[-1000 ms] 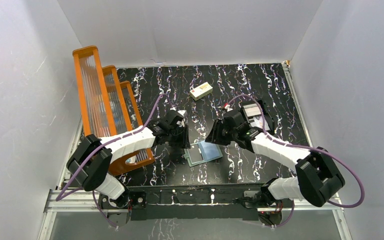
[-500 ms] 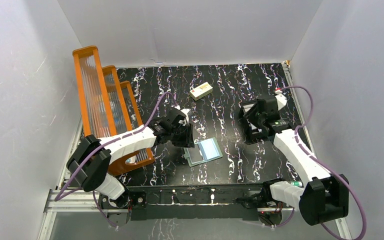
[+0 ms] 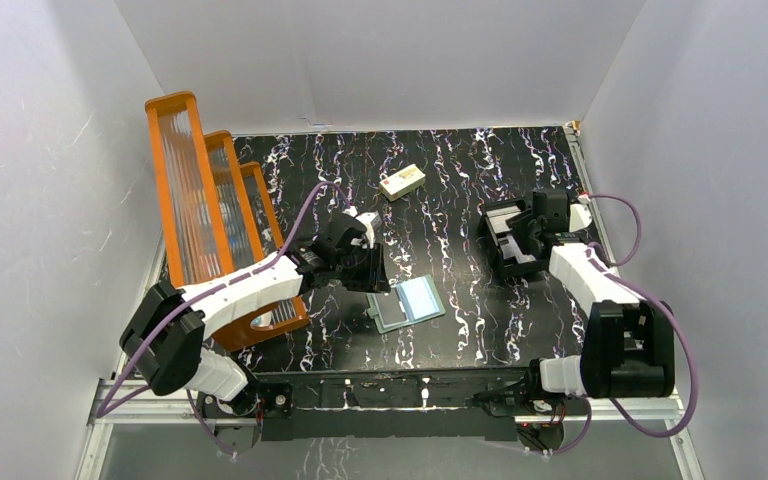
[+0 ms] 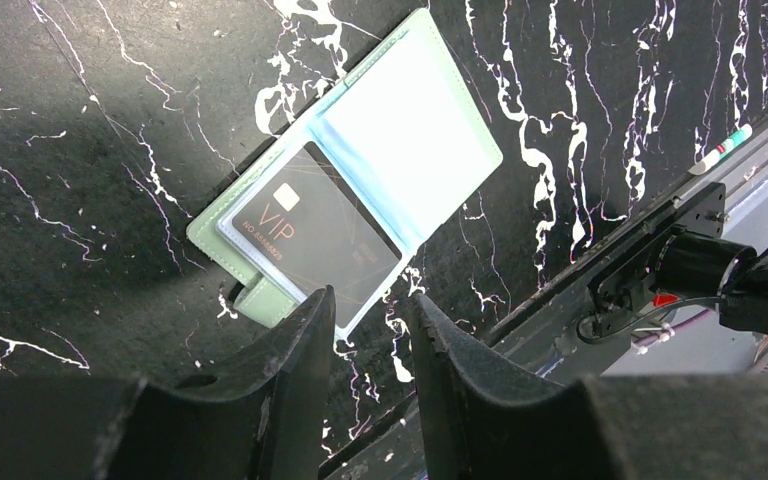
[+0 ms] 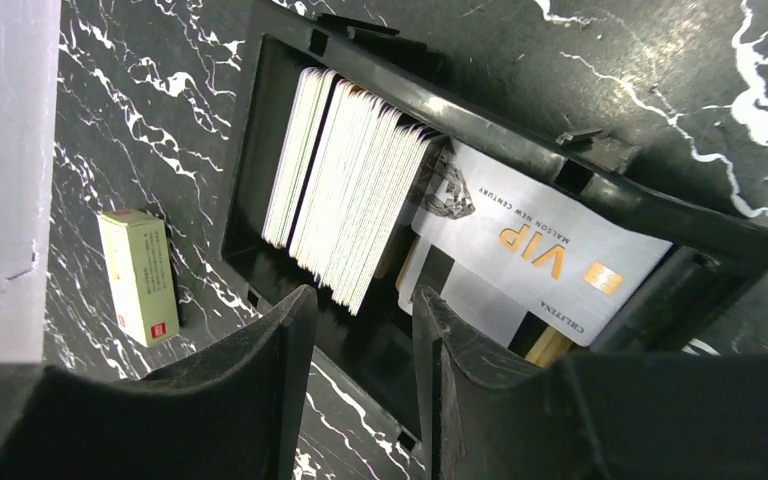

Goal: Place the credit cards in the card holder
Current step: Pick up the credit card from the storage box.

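Note:
The card holder lies open on the table, pale blue lining up. A dark VIP card sits in its left half. My left gripper is open and empty, hovering just left of the holder, with its fingertips over the holder's near corner. More credit cards stand stacked in a black tray, with a silver VIP card lying flat beside them. My right gripper is open and empty just above that tray.
A cream box with a red mark lies at the back centre and shows in the right wrist view. An orange rack stands along the left side. The metal frame rail runs along the near edge.
My right arm swung from the table's middle, beside the card holder, out to the right and now sits over the black tray. My left gripper barely moved.

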You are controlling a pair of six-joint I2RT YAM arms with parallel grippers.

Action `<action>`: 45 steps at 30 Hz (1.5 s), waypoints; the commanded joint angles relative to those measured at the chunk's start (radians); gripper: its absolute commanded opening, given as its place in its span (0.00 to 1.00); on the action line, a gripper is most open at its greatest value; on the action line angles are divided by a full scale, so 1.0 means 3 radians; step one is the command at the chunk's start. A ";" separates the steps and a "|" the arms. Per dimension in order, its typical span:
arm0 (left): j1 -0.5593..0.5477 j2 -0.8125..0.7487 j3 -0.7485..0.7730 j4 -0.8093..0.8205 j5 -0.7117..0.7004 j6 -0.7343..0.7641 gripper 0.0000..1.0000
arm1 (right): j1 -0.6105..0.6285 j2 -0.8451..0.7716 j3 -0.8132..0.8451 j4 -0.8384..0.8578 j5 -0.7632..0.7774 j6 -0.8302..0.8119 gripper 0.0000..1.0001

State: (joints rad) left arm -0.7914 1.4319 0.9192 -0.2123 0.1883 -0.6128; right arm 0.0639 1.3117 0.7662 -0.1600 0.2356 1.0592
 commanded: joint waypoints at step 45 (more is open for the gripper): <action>-0.0014 -0.0197 -0.0006 -0.0141 0.0091 -0.0052 0.33 | -0.0109 0.0142 -0.0314 0.1206 -0.0141 0.0876 0.06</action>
State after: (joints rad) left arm -0.7914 1.4136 0.9188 -0.2401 0.1974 -0.6228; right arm 0.0368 1.4025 0.6399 0.1757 0.1871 1.3243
